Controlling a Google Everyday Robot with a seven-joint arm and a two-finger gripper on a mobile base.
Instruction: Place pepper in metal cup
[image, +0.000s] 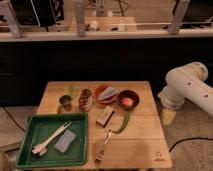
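The pepper (123, 123), long, slim and green, lies on the wooden table (145, 145) near its middle, just below the dark red-brown bowl (128, 100). The metal cup (65, 102), small and dull grey, stands upright at the table's left side, above the green tray. The white arm (187, 87) comes in from the right. My gripper (168, 117) hangs at its low end beyond the table's right edge, well right of the pepper and far from the cup. It holds nothing that I can see.
A metal fork (103, 145) lies below the pepper. A green tray (30, 150) at front left holds a brush and a sponge. An orange bowl (104, 95), a dark bunch of grapes (85, 100) and a small box (105, 116) crowd the table's back half.
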